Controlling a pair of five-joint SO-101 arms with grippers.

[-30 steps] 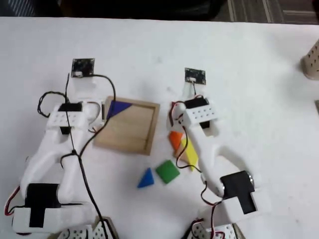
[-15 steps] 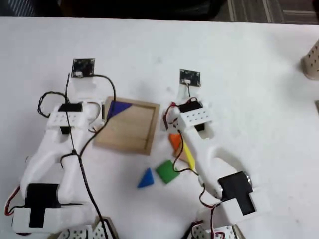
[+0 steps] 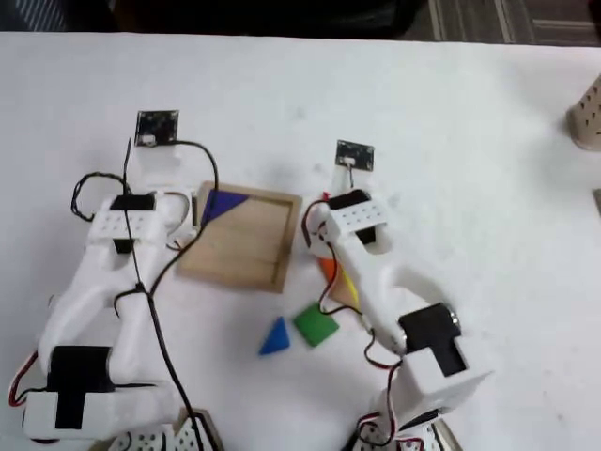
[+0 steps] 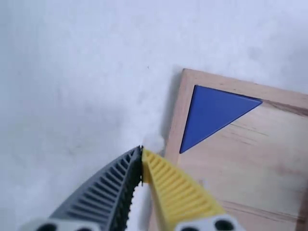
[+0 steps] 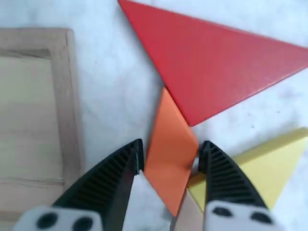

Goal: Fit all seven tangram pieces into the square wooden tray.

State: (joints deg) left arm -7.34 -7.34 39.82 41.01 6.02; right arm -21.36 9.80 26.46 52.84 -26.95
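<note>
Right of the square wooden tray [image 3: 282, 241]: right gripper [image 5: 171, 150] astride the orange piece [image 5: 169, 127], jaws apart, tips just beside its edges. Red triangle [image 5: 216, 62] at its far tip, yellow piece [image 5: 260, 168] alongside. Left gripper [image 4: 141, 155] just off the tray's left rim, jaws together. Blue triangle [image 3: 221, 203] in the tray's far-left corner.

You look down on a white table [image 3: 470, 113]: a tan object dotted with holes [image 3: 588, 117] stands at its right edge, striped flooring [image 3: 507, 19] beyond.
</note>
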